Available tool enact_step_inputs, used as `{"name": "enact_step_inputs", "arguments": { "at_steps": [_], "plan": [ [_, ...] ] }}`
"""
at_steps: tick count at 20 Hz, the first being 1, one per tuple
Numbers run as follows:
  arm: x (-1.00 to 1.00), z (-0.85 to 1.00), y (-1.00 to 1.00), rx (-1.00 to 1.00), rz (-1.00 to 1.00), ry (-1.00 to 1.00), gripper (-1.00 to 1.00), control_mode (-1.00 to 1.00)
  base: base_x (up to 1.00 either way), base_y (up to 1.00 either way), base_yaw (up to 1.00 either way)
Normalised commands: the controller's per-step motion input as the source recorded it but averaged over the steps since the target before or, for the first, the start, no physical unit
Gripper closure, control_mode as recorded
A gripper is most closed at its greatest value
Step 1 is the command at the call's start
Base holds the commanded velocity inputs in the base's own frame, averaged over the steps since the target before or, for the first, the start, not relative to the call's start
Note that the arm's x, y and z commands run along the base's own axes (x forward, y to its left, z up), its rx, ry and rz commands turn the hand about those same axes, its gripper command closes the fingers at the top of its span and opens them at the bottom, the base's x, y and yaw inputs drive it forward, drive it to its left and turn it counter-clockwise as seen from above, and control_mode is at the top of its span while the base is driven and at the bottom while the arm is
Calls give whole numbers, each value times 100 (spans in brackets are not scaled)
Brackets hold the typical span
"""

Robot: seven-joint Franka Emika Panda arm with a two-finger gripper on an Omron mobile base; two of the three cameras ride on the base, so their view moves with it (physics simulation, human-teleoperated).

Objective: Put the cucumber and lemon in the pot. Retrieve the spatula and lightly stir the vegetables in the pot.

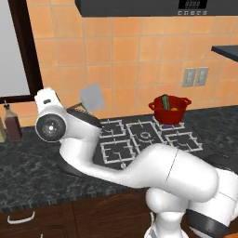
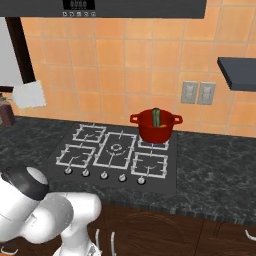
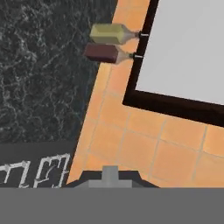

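Spatula (image 1: 93,97) lifted; hood display (image 2: 79,4) unreadable.

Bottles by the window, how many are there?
2. An olive-yellow bottle and a dark red bottle stand side by side on the counter against the tiled wall, below the window.

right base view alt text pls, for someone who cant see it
A small round red pot sits on the back right burner of a black gas stove, with a dark green cucumber standing up inside. A pale grey-white square spatula blade hangs raised at far left, before orange tiles.
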Motion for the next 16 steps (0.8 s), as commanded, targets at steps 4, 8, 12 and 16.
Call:
{"name": "enact_step_inputs", "arguments": {
  "at_steps": [4,8,12,16],
  "plan": [
    [0,44,-98,100,9,-22,100,-100,0,0,0],
    [0,25,-99,100,15,-16,100,-100,0,0,0],
    [22,24,-88,100,6,-10,100,-100,0,0,0],
    [47,17,-68,100,-3,-1,100,-100,0,0,0]
  ]
}}
